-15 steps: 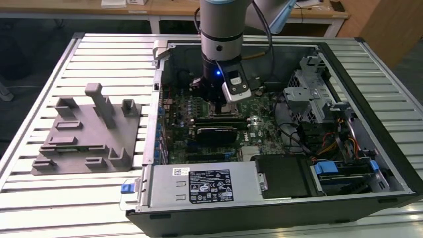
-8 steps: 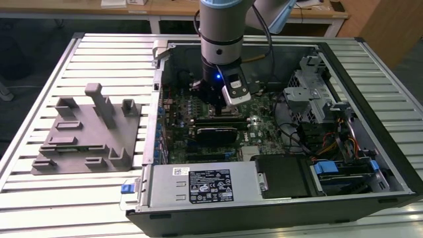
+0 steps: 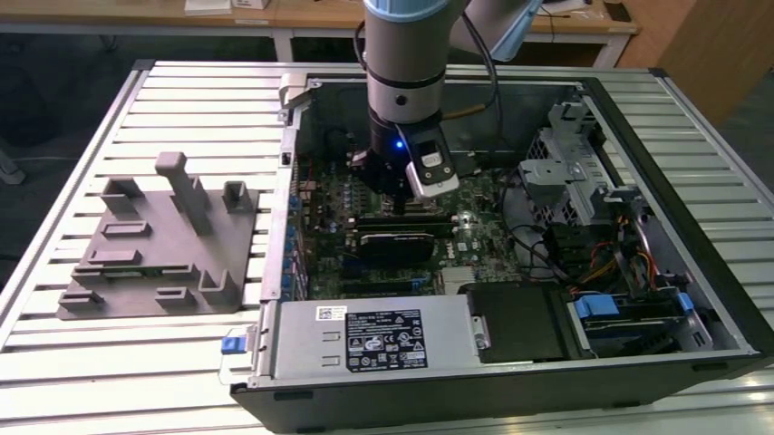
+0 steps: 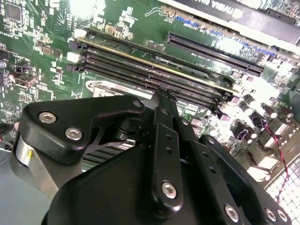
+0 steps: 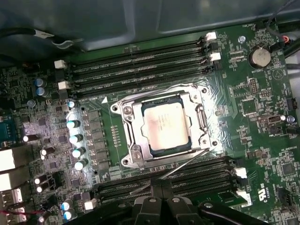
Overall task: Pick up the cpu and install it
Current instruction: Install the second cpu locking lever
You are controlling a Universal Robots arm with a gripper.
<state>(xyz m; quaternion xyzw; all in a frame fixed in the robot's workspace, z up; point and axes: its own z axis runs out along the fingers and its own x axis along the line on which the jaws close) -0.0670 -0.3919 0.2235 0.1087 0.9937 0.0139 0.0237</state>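
Observation:
The cpu (image 5: 166,124), a small square chip with a pale silver top, lies flat in the metal-framed socket (image 5: 125,111) at the middle of the green motherboard (image 5: 253,108). A thin lever wire (image 5: 187,162) runs diagonally past the socket's edge. My gripper (image 5: 160,183) hovers above the memory slots beside the socket, a short way off the cpu. Its black fingers (image 4: 161,117) are pressed together with nothing between them. In the exterior view my gripper (image 3: 393,195) reaches down into the open computer case (image 3: 677,272).
A grey plastic fixture (image 3: 158,240) sits on the slatted table at the exterior view's left. Inside the case are a black card (image 3: 400,240), the power supply (image 3: 369,335), a drive cage (image 3: 581,172) and loose cables (image 3: 604,263). Memory slots (image 5: 140,70) flank the socket.

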